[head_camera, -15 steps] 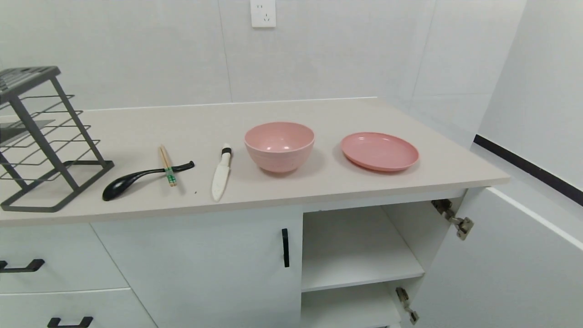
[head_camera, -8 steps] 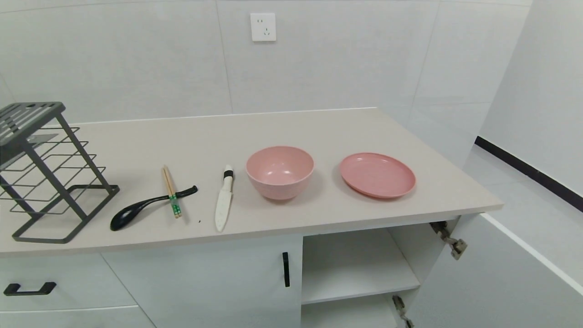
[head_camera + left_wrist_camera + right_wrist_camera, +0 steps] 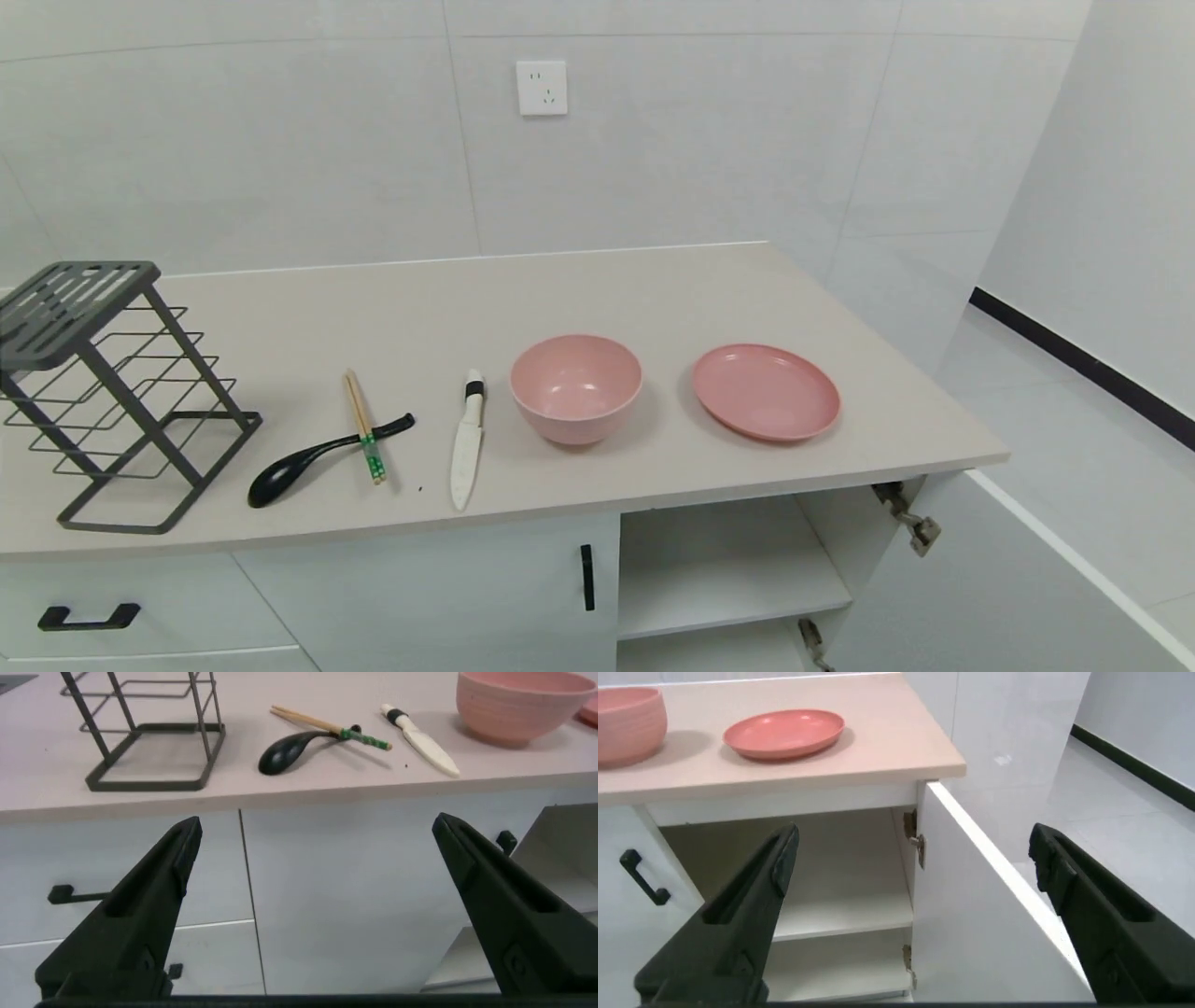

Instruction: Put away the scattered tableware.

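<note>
Pink bowl (image 3: 575,387) and flat pink plate (image 3: 766,390) sit mid-frame. Left gripper (image 3: 318,826) and right gripper (image 3: 915,835) hold jaws apart.

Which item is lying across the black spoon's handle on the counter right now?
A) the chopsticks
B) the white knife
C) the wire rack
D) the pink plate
A: the chopsticks lie crossed over the handle of the black spoon, while the white knife lies apart from both.
</note>
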Motion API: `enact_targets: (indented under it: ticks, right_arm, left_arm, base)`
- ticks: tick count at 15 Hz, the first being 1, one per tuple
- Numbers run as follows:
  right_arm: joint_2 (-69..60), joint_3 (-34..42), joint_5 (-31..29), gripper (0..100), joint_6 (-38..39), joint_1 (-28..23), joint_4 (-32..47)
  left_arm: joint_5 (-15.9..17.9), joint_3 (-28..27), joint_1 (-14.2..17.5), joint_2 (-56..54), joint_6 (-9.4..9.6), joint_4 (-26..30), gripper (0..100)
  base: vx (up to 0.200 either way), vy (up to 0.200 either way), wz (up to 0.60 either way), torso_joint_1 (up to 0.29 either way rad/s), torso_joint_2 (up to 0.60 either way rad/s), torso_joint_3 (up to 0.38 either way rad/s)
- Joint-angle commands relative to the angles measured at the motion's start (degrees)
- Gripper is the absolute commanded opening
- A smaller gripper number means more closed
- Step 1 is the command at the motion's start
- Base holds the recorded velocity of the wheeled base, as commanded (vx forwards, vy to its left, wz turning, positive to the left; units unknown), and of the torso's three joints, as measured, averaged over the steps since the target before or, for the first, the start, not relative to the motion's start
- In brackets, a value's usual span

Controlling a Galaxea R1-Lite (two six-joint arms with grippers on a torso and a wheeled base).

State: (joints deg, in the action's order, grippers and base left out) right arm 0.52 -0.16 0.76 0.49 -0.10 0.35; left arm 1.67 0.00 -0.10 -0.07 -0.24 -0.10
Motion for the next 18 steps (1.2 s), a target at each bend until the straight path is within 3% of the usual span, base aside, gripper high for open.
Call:
enact_targets:
  ticks: [1,8,10,18]
  right_arm:
    - [0.09,-0.02,0.04,100,0.04,0.01,0.0]
    - [0.09,-0.02,0.04,100,0.04,0.01,0.0]
    - [0.09,-0.02,0.04,100,0.04,0.01,0.09]
    - [0.09,-0.02,-0.23,100,-0.05,0.01,0.0]
  left_arm:
    - [0.0,0.0,0.01,0.07,-0.02,0.01,100]
    - [0.0,0.0,0.01,0.07,0.33,0.01,100]
    - [0.18,0.0,0.01,0.07,0.16,0.01,100]
    - [0.09,0.0,0.01,0.07,0.33,0.1,100]
  base:
    - [0.0,0.0,0.0,0.242,-0.5,-0.251]
    - [0.029,0.0,0.0,0.261,-0.52,-0.263]
    - [0.2,0.0,0.0,0.066,-0.15,-0.071]
    - [0.0,0.0,0.0,0.05,-0.09,-0.045]
